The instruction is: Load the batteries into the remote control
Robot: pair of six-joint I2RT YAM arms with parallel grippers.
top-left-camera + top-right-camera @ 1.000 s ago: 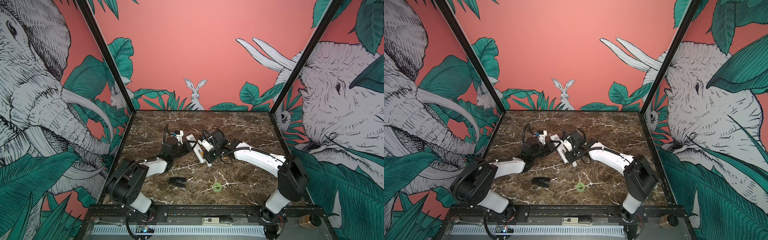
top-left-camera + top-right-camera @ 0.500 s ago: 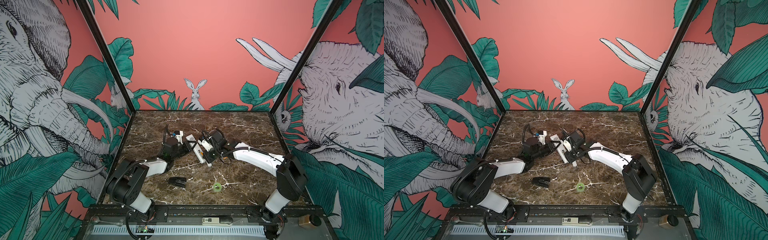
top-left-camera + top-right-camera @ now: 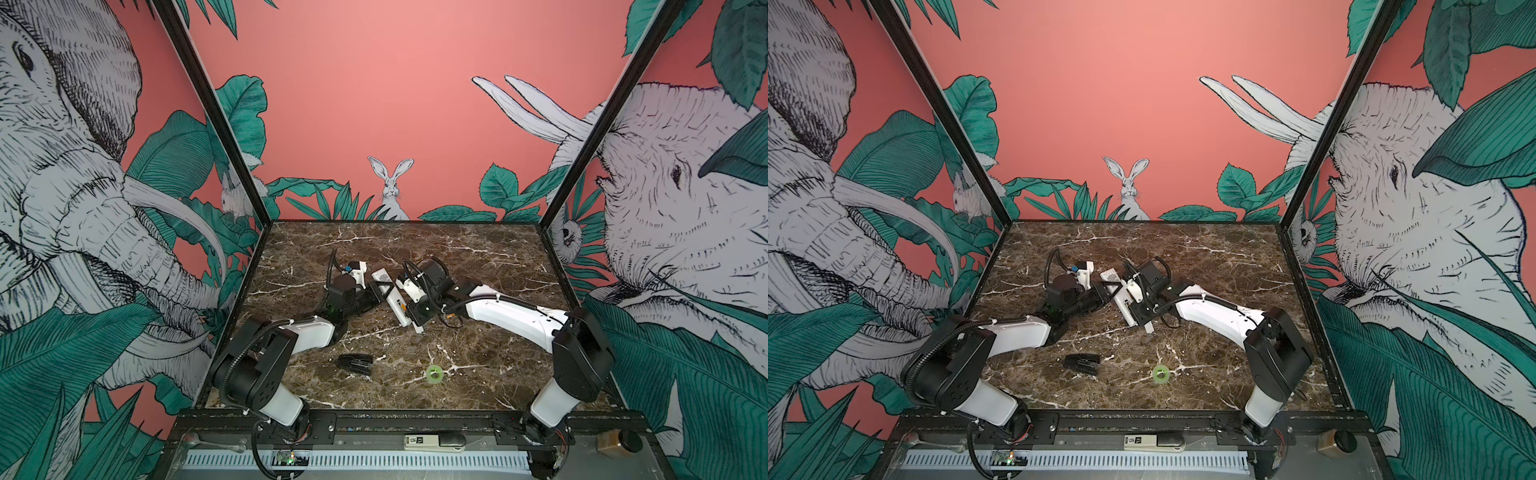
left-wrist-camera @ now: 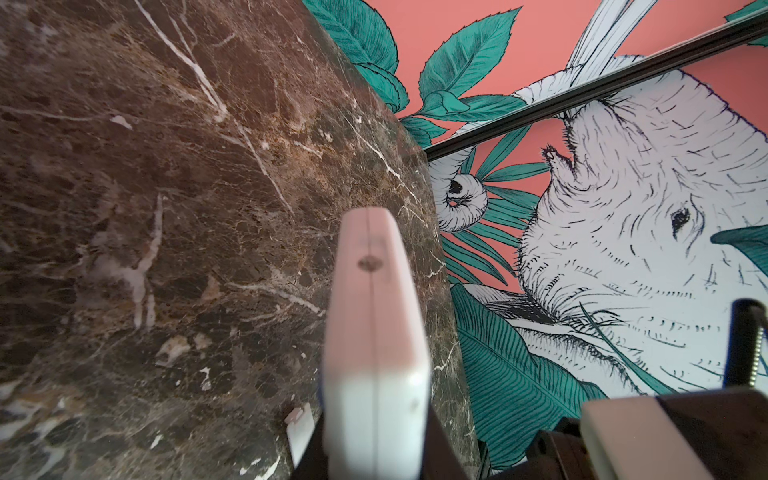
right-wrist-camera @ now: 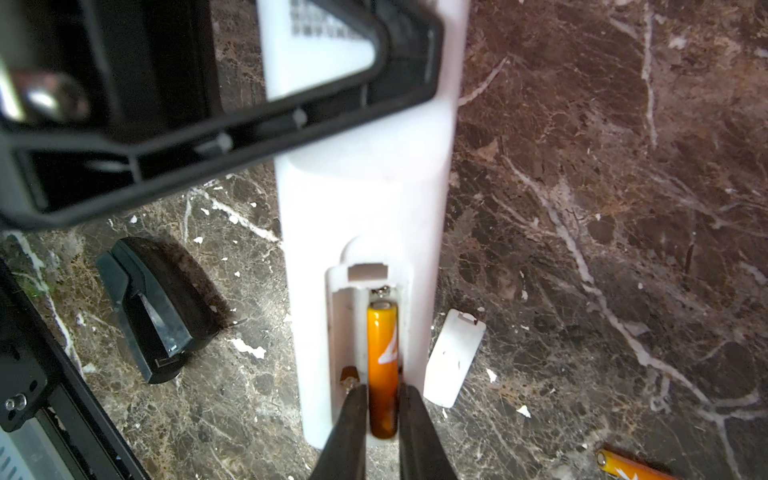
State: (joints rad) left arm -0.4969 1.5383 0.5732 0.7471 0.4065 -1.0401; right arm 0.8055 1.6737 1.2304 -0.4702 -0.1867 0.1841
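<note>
Top views both show the left gripper clamped shut on the remote control. Left wrist: the remote's end juts from those jaws. Right wrist: the right gripper, nearly closed, pinches one battery seated in the bay. Next it should release and fetch the second battery nearby.

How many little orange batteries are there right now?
2. One battery lies in the remote control's open compartment, between the right gripper's fingers; the other battery lies loose on the marble table. Others may be hidden.
</note>
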